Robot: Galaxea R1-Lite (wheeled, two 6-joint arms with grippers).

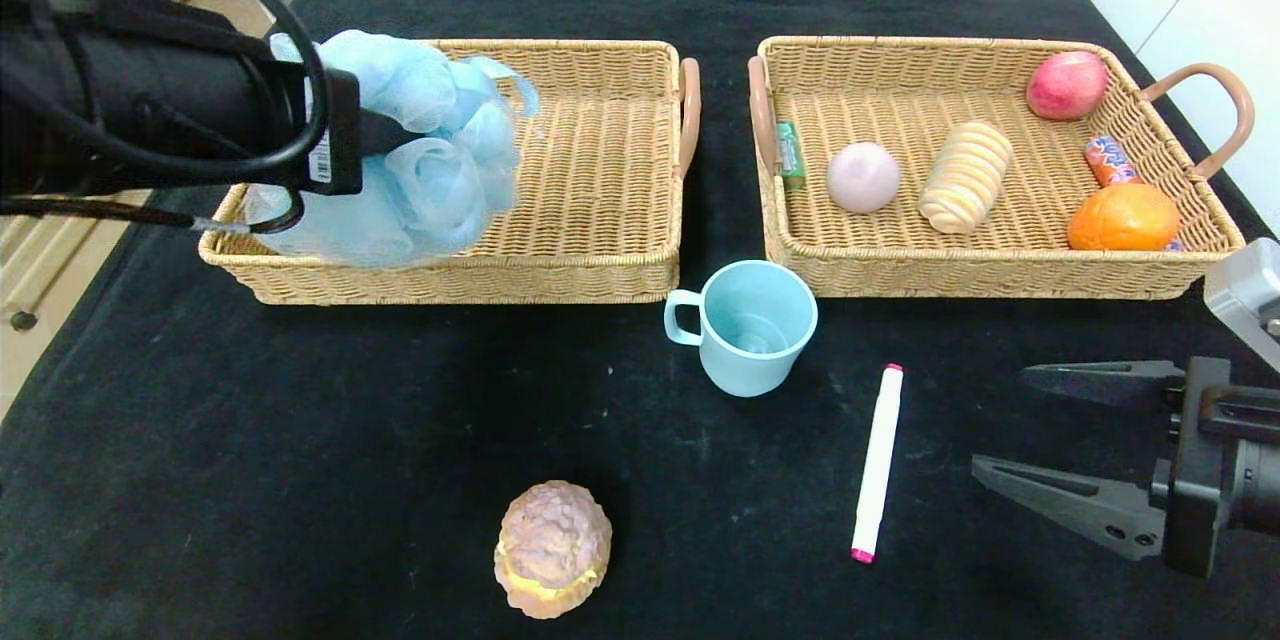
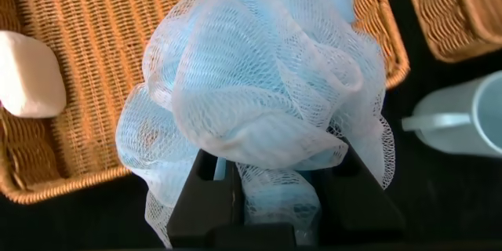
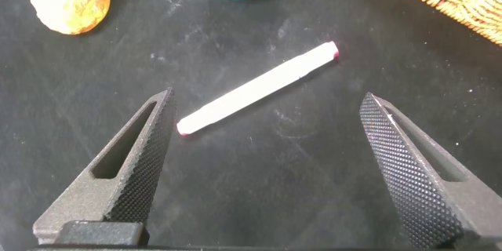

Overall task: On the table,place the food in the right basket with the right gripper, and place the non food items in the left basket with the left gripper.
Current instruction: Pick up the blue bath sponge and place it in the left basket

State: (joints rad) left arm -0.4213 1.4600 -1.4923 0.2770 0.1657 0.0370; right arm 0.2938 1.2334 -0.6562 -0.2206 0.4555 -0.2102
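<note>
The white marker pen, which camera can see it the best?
The right wrist view: the white marker pen lies whole and large between the open right gripper fingers. The head view shows it whole too, but smaller, beside the blue cup. The left wrist view misses it.

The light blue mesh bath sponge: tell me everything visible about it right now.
The light blue mesh bath sponge is a puffy ball of gathered netting, translucent at its ruffled edges, with a loop of blue cord at its far side. The left pincer is shut on its lower folds, holding it over the near left part of the left woven wicker basket. Whether it touches the basket cannot be told.
</note>
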